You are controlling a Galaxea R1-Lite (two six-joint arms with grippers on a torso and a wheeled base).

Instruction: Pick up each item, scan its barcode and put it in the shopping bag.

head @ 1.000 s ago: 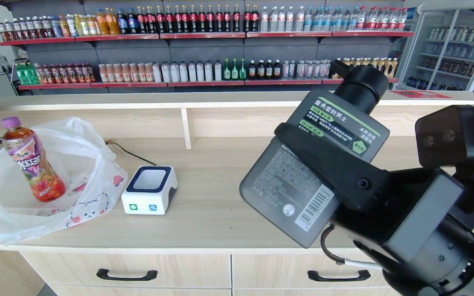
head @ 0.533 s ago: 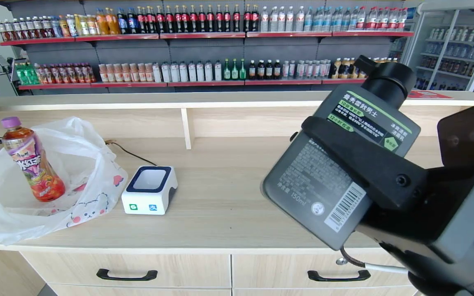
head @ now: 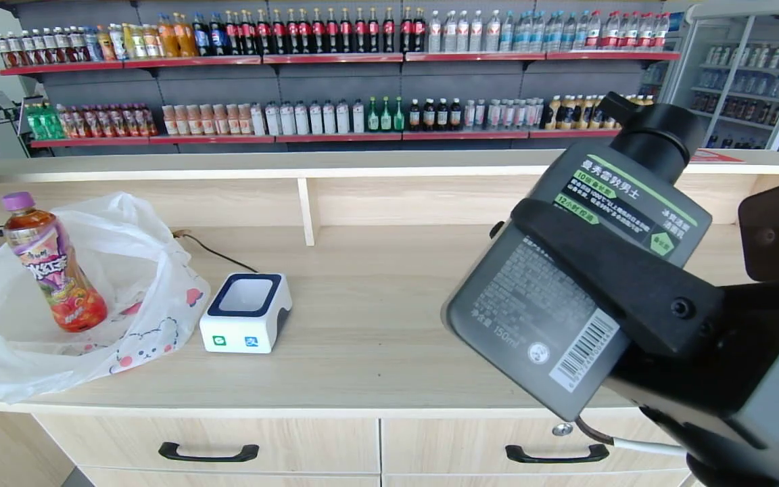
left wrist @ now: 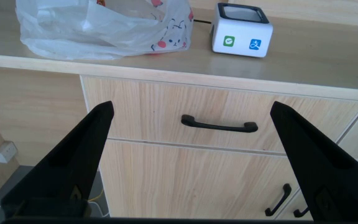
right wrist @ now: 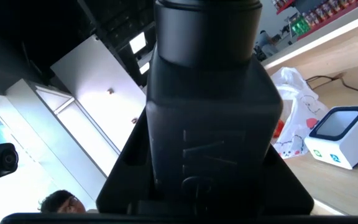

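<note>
My right gripper [head: 538,223] is shut on a dark grey flat bottle [head: 525,304] with a black cap, held tilted in the air above the counter's right side. Its white barcode [head: 582,352] faces the head camera. In the right wrist view the bottle [right wrist: 207,118] stands between my right gripper's [right wrist: 207,180] fingers. A white scanner [head: 246,312] with a dark-rimmed top sits on the counter, left of centre. The white shopping bag [head: 139,270] lies open at the far left with a red drink bottle [head: 51,267] leaning inside. My left gripper [left wrist: 191,155] is open, low in front of the drawers.
The wooden counter [head: 362,338] has a raised back ledge [head: 362,162] and a black cable [head: 210,253] running behind the scanner. Drawers with black handles [head: 208,452] sit below the front edge. Shelves of drinks [head: 335,40] and a fridge [head: 741,74] stand behind.
My right gripper has carried the grey bottle to the right and slightly down, away from the scanner. The bag, drink bottle and scanner have stayed put.
</note>
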